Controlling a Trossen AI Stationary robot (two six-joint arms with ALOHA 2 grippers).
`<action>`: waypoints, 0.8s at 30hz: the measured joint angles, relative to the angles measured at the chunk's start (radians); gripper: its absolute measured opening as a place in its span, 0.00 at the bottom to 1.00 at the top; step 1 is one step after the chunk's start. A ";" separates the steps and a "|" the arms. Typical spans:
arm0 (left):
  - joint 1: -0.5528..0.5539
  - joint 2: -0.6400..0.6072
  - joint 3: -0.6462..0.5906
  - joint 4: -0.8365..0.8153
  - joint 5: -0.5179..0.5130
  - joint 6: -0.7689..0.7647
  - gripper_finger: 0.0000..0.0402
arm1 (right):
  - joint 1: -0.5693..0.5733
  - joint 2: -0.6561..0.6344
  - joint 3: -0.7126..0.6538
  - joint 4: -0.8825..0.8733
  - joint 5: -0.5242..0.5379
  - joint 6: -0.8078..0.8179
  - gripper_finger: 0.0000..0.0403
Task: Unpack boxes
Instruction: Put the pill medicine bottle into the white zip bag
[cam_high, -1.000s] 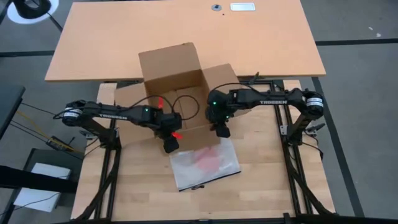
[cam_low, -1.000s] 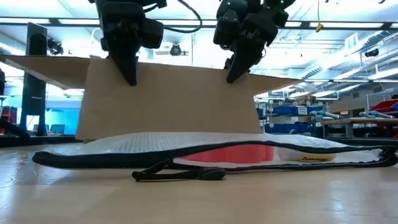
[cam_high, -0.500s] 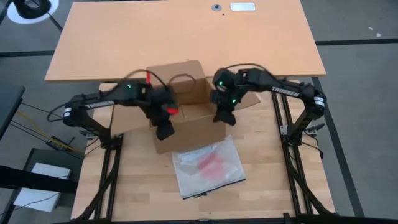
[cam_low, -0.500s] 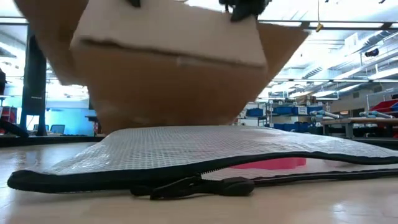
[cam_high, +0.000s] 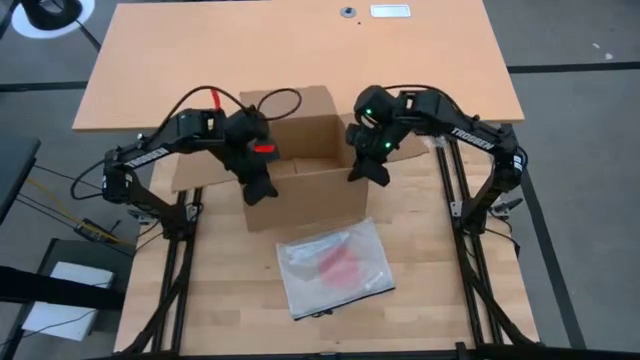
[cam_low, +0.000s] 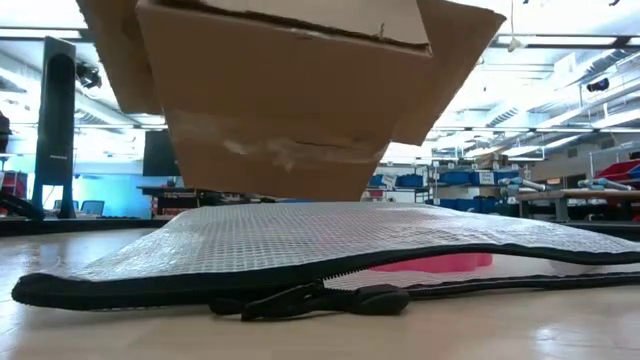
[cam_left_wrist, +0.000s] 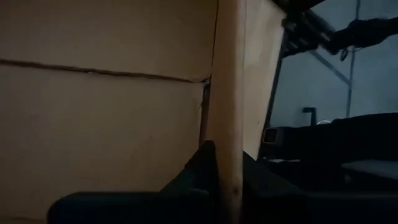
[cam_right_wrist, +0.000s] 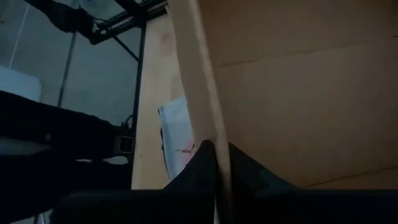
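The box (cam_high: 300, 165) hangs tipped above the table (cam_high: 220, 290), the left gripper (cam_high: 257, 190) pinching its 6 o'clock wall on the left, the right gripper (cam_high: 362, 172) the same wall on the right. The zip bag (cam_high: 335, 266) lies at 6 o'clock, probably not touching.

Left arm reaches in from left, elbow raised, wrist bent down. Left gripper (cam_high: 256, 190) points downward, fingers (cam_left_wrist: 202, 165) pinched tight on thin cardboard edge of box (cam_high: 300, 170), one finger each side of wall. Right arm reaches in from right, arched high, wrist angled down and inward. Right gripper (cam_high: 364, 172) clamped the same way on same wall, fingers (cam_right_wrist: 202, 163) straddling edge. Both grippers roughly level, side by side on box.
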 joint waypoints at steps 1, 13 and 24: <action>-0.005 0.000 -0.016 -0.001 -0.012 0.002 0.07 | 0.005 0.000 -0.015 0.007 0.005 0.000 0.03; -0.135 0.000 -0.348 0.130 -0.398 0.041 0.08 | 0.120 0.000 -0.335 0.260 0.351 -0.051 0.04; -0.139 0.001 -0.545 0.301 -0.173 -0.043 0.27 | 0.154 0.001 -0.479 0.342 0.344 0.068 0.18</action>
